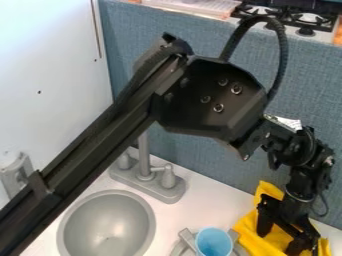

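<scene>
The gripper (pixel 280 239) hangs at the lower right, low over a yellow cloth (pixel 251 231). Its two black fingers stand apart, and yellow fabric shows between them. Whether the fingertips touch the cloth, I cannot tell. The cloth lies crumpled on the white counter against the blue-grey panel, partly hidden by the gripper. Left of the gripper, a light blue cup (pixel 214 242) stands at the bottom edge with grey parts around it.
A grey round sink basin (pixel 107 225) lies at the lower left, with a grey faucet (pixel 145 175) behind it. The blue-grey panel (pixel 200 160) rises along the counter's back. A stove top (pixel 294 16) is at the upper right, beyond the panel. The arm crosses above the sink.
</scene>
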{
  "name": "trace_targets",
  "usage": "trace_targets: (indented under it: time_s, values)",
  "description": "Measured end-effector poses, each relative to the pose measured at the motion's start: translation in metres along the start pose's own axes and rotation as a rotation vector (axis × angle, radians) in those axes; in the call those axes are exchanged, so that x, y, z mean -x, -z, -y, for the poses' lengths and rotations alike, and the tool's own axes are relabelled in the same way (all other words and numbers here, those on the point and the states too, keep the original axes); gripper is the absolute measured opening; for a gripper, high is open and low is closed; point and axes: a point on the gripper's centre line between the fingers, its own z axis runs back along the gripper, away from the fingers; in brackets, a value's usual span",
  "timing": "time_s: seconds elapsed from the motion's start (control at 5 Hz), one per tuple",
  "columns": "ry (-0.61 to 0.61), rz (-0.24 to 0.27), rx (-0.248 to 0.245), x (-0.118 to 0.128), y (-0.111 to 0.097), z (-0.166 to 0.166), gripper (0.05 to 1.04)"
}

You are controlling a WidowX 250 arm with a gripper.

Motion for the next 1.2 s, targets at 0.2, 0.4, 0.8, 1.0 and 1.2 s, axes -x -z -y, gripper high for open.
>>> trace_targets:
  time_s: [0.2, 0.4, 0.8, 1.0, 1.2]
  values:
    - [-0.114, -0.047, -0.056, 0.025, 0.003, -0.031, 1.001]
    - [-0.227, 0.007, -0.091, 0.041, -0.005, -0.066, 1.001]
    - [-0.406, 0.049, -0.055, 0.051, 0.001, -0.114, 1.001]
    - [-0.450, 0.063, -0.040, 0.054, 0.006, -0.126, 1.001]
    - [-0.554, 0.096, -0.033, 0.072, -0.002, -0.139, 1.001]
